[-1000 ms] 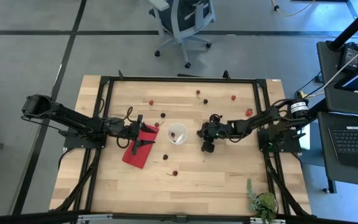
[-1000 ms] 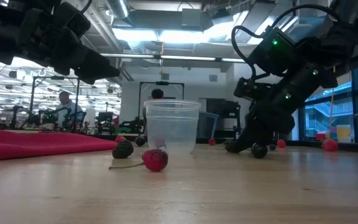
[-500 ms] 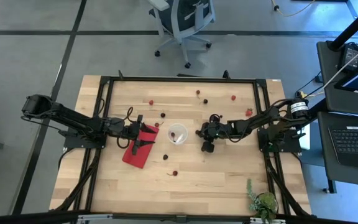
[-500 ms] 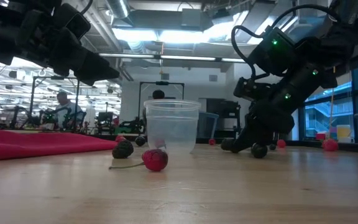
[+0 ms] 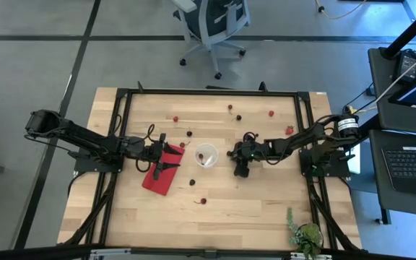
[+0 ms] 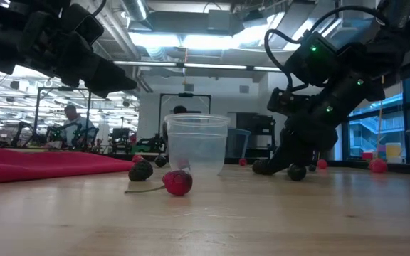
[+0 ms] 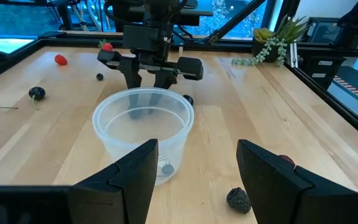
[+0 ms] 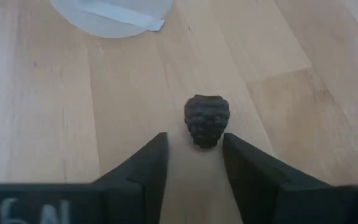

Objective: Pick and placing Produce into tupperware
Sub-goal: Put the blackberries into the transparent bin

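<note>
The clear cup (image 5: 206,156) stands upright at the table's middle, with a small dark thing (image 7: 166,167) inside it. Cherries and red berries lie scattered: a red cherry (image 6: 178,182), a dark bumpy berry (image 6: 141,171), and others at the far side (image 5: 176,119). My right gripper (image 8: 194,140) is open, just right of the cup, with its fingers pointing down at the table. A dark bumpy berry (image 8: 207,120) lies on the wood between its fingertips. My left gripper (image 7: 197,149) is open and hovers left of the cup, over the magenta cloth (image 5: 161,173). My right gripper has the dark bumpy berry (image 8: 207,120) between its open fingertips, coming from above at a slant. The berry rests on the table. It lies close against one finger (image 8: 247,162), but I cannot tell whether that finger touches it.
The magenta cloth (image 6: 41,162) lies flat, left of the cup. A green plant (image 5: 305,235) stands at the near right corner. A black frame (image 5: 208,92) rims the table. More fruits lie near the cup (image 7: 238,199) and toward the near edge (image 5: 203,201).
</note>
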`<state>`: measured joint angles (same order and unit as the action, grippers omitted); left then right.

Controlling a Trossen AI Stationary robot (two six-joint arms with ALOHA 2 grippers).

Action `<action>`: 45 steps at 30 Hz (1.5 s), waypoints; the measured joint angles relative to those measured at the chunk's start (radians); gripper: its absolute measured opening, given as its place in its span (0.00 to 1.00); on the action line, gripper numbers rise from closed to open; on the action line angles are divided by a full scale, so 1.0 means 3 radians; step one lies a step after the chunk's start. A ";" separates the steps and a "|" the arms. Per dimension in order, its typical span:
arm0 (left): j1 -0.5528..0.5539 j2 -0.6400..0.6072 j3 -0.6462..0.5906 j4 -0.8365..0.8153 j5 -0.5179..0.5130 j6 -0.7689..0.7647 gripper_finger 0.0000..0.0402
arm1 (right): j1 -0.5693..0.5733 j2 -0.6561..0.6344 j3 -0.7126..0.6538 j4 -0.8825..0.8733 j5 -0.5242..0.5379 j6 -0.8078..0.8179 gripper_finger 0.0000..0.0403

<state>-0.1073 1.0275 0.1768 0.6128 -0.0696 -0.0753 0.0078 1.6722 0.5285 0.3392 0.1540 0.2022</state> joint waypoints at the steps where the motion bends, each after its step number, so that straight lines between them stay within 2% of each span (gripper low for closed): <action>1: 0.0000 0.0000 0.0000 0.0000 0.0000 0.0000 0.53 | 0.0001 0.0000 0.0000 0.0005 -0.0008 -0.0031 0.42; 5: 0.0001 0.0000 0.0000 0.0000 0.0000 0.0000 0.53 | 0.0001 0.0001 -0.0001 0.0079 -0.0026 -0.0106 0.49; 9: 0.0000 -0.0001 0.0000 -0.0001 0.0000 0.0000 0.53 | 0.0001 0.0001 -0.0001 0.0229 -0.0023 -0.0219 0.53; 18: 0.0000 0.0000 0.0000 -0.0006 0.0001 0.0000 0.53 | 0.0003 0.0032 -0.0001 0.0308 0.0028 -0.0372 0.53; 28: 0.0000 0.0000 0.0000 -0.0008 0.0000 0.0000 0.53 | 0.0004 0.0330 0.0000 0.0656 0.0045 -0.0418 0.53; 33: 0.0001 0.0000 0.0000 -0.0009 0.0000 0.0000 0.53 | 0.0005 0.0383 0.0006 0.0641 0.0045 -0.0271 0.47; 40: 0.0001 0.0000 0.0000 -0.0010 0.0000 0.0000 0.53 | 0.0006 0.0370 0.0010 0.0623 0.0030 -0.0279 0.27; 45: 0.0000 0.0000 0.0000 -0.0010 0.0000 0.0000 0.53 | 0.0006 0.0336 0.0009 0.0577 0.0031 -0.0253 0.26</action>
<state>-0.1073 1.0275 0.1768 0.6098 -0.0696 -0.0753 0.0097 1.7731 0.5312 0.5124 0.1635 0.1262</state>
